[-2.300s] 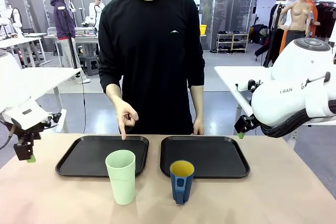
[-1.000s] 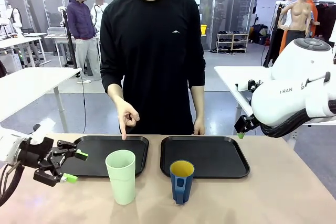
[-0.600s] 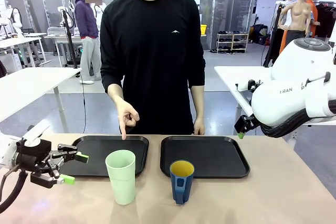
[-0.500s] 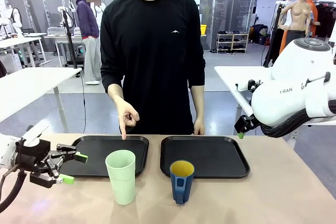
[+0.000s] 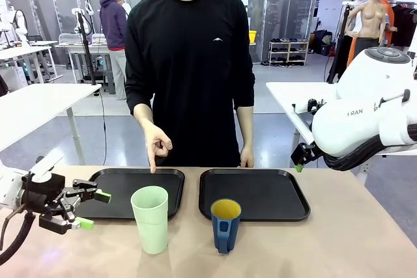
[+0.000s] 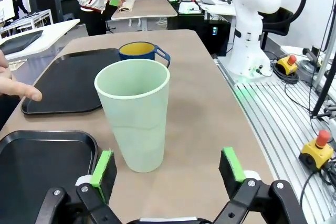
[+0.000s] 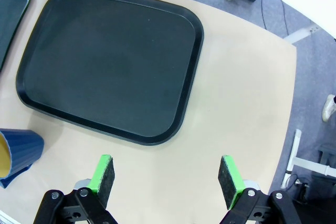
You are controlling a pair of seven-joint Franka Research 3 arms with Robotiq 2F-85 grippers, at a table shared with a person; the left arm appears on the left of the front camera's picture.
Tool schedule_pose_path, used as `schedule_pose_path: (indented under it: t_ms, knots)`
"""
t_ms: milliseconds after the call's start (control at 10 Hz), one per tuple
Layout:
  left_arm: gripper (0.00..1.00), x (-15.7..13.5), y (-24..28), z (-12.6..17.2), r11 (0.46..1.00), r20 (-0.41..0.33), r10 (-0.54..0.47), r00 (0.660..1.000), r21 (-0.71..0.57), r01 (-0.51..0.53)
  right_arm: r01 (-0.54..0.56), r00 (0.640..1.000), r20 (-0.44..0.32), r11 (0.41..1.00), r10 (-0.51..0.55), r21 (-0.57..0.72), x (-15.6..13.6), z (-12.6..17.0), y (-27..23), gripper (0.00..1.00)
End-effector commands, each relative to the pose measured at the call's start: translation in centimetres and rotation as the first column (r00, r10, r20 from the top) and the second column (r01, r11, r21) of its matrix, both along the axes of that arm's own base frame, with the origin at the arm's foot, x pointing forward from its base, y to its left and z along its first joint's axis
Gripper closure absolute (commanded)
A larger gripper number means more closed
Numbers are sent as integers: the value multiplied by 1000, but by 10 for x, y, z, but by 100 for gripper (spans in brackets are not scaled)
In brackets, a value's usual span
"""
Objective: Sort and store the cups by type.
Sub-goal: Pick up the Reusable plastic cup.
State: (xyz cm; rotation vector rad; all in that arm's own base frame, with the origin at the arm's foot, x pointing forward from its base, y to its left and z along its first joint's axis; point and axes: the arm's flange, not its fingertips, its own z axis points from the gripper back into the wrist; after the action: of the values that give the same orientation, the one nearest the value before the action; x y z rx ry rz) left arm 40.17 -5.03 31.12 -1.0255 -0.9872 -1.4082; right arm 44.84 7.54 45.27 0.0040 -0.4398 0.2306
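Front view: tumbler (image 5: 150,222) before tray (image 5: 124,208) edge

1. The tumbler (image 5: 150,219) is pale mint green, plain all over.
2. The mug (image 5: 225,229) is dark blue outside, handle included, and yellow inside.
3. The left tray (image 5: 114,194) and the right tray (image 5: 260,194) are both plain black.
4. The table (image 5: 339,245) is a light beige-tan.
5. The left arm's fingers (image 6: 103,167) are black with bright green pads; the right arm's fingers (image 7: 229,176) show the same black and green.
6. The right arm (image 5: 371,112) is white with small dark lettering.
7. The person's shirt (image 5: 189,63) is black with a small white mark on the chest.
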Motion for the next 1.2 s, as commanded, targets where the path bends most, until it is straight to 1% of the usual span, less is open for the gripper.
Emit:
schedule_pose_path:
  t_ms: [0,100,400,600,700,800,1000,1100]
  knots:
    - [0,5,-4,-12,999,23,-8,1000,-38,9,2,1000,1,1000,-2,2,0,0,-1,0]
    - [0,7,-6,-22,999,26,19,999,-46,-17,2,1000,1,1000,-2,2,0,0,-1,0]
    - [0,13,-14,-46,991,77,66,995,-119,-57,2,1000,1,1000,-2,2,0,0,-1,0]
    - [0,16,-22,-58,985,77,61,995,-168,-47,2,1000,1,1000,-2,2,0,0,-1,0]
    - [0,18,-28,-63,981,70,73,995,-184,-59,2,1000,1,1000,-2,2,0,0,-1,0]
    - [0,21,-34,-67,980,67,84,994,-188,-70,2,1000,1,1000,-2,2,0,0,-1,0]
    - [0,23,-42,-75,980,53,61,997,-193,-50,2,1000,1,1000,-2,2,0,0,-1,0]
    - [0,24,-44,-77,982,49,68,996,-182,-59,2,1000,1,1000,-2,2,0,0,-1,0]
